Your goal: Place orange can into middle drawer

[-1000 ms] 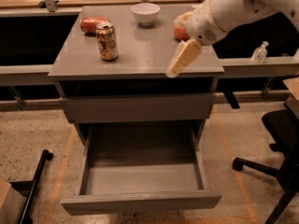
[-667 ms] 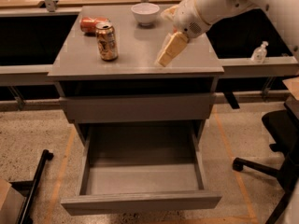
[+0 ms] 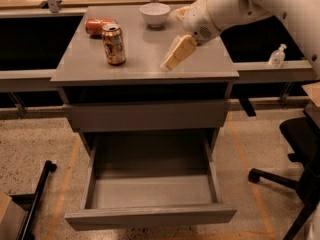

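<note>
Camera view: slim gold-brown metallic orange can [image 3: 114, 44] upright on grey bench [image 3: 142, 61]; tan end effector [image 3: 173, 58] hovers apart, grip state indeterminate; grey middle drawer [image 3: 150, 216] open.

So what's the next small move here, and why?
Probably shift the gripper left across the cabinet top toward the orange can: the can stands upright, untouched, well left of the gripper, and the middle drawer below already sits open.

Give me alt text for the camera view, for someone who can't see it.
A robot's gripper hovers above a grey cabinet top, apart from an upright orange can. Behind the can are a red can on its side and a white bowl; the middle drawer is pulled open, with nothing inside.
</note>
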You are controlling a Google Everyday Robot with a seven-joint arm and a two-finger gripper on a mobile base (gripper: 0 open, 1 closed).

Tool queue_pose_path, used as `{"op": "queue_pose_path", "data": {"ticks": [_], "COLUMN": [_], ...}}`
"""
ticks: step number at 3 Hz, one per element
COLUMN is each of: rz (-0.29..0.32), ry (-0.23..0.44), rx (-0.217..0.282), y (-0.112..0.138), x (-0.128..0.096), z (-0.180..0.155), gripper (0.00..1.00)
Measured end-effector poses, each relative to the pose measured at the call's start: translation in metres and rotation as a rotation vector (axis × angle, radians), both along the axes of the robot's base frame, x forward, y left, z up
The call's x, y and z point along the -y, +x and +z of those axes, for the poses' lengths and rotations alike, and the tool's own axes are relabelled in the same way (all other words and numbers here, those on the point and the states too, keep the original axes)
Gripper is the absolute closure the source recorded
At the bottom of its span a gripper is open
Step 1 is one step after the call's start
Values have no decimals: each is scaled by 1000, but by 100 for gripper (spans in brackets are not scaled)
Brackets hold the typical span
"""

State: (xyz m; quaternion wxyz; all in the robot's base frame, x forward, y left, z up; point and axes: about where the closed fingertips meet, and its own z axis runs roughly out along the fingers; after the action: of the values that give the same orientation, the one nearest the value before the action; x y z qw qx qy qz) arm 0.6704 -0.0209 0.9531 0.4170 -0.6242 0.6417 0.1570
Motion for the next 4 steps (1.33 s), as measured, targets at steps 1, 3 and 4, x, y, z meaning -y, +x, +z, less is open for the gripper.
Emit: {"op": "queue_pose_path", "data": {"ticks": [1,3,4], "rz": [24,66,94], "ry": [110,289,349], "rx": [3,-45,-74], "y": [27,89,108], "x": [-30,-96,-128], "z": [-15,-54,-69], "gripper": [0,0,0]}}
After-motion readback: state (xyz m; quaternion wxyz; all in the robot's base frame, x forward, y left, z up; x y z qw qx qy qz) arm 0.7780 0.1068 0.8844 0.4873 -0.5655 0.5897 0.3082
